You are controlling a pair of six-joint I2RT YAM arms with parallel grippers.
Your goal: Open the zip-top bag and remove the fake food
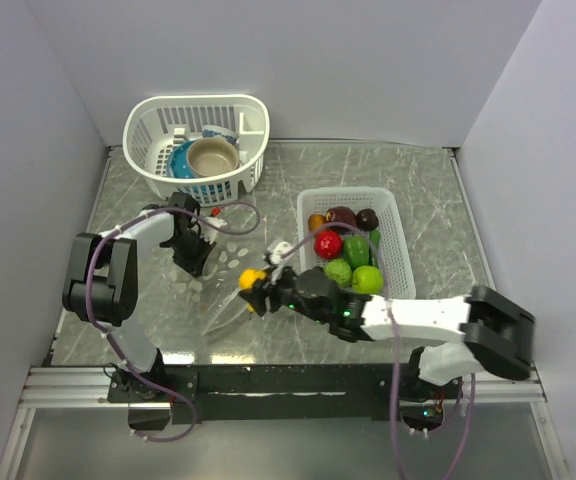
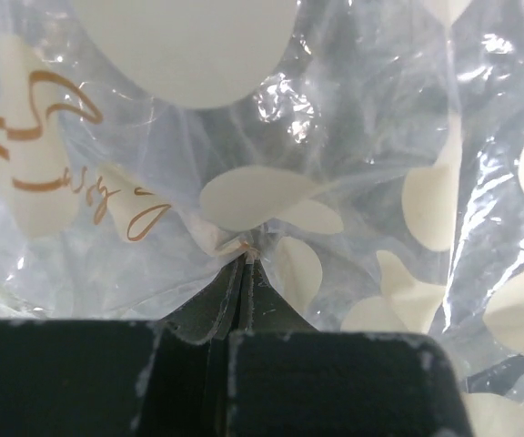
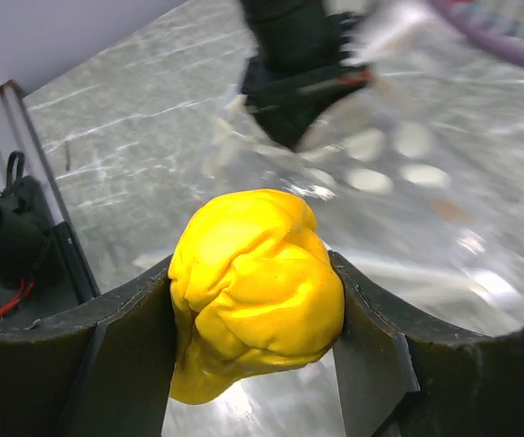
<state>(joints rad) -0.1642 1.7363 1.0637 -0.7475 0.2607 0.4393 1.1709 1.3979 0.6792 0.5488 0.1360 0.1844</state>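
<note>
Pinched the zip-top bag (image 2: 371, 137) tight in the left gripper (image 2: 244, 259) (white dots, gold lettering). Clamped a yellow fake food piece (image 3: 244, 309) in the right gripper (image 3: 253, 273), near the white tray (image 1: 400, 255).

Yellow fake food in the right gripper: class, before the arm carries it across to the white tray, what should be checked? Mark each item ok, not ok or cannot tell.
1. Grip: the right gripper has a finger against each side of the yellow piece: ok.
2. Anchor: the left gripper is pinched shut on the zip-top bag: ok.
3. Clearance: the yellow piece is fully out of the bag's mouth: cannot tell.
4. Drop spot: the white tray has bare room along its right side: ok.
5. Bag contents: no other food left inside: cannot tell.
</note>
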